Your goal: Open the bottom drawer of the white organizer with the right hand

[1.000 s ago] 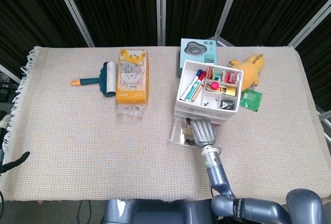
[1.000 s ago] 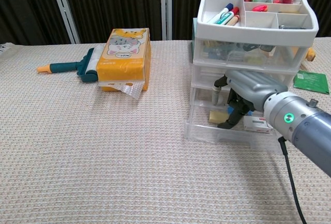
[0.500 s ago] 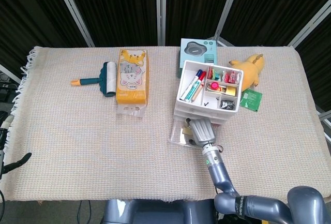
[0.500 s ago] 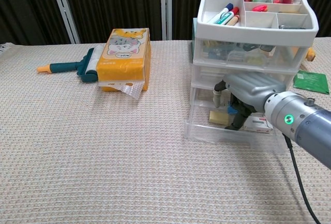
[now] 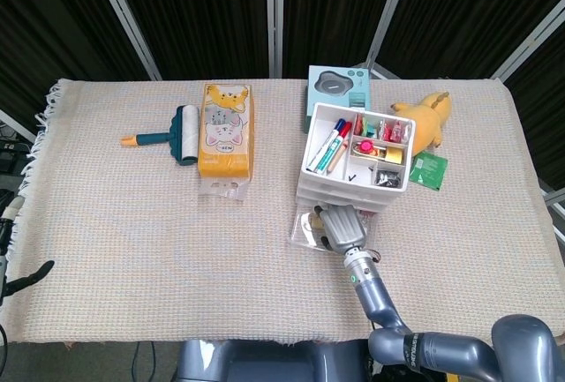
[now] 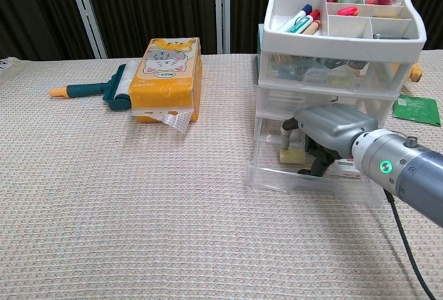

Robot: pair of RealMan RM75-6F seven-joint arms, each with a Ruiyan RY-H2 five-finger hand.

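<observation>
The white organizer (image 5: 311,151) (image 6: 339,45) stands at the table's right centre, its top tray full of pens and small items. Its clear bottom drawer (image 5: 303,234) (image 6: 311,186) is pulled out toward me. My right hand (image 5: 338,223) (image 6: 329,128) hangs over that drawer, its dark fingers (image 6: 315,163) curled down inside it just behind the front wall. A yellowish block (image 6: 291,156) and a white and red box (image 6: 344,168) lie in the drawer. My left hand shows at the left edge, its dark fingers open.
An orange tissue pack (image 5: 225,131) (image 6: 166,78) and a teal lint roller (image 5: 172,133) (image 6: 97,91) lie left of centre. Behind the organizer sit a teal box (image 5: 337,89) and a yellow plush (image 5: 424,117). A green packet (image 5: 428,170) (image 6: 417,109) lies to its right.
My right hand has shifted slightly left and settled lower over the drawer, its fingers curling deeper inside. The drawer itself has hardly moved.
</observation>
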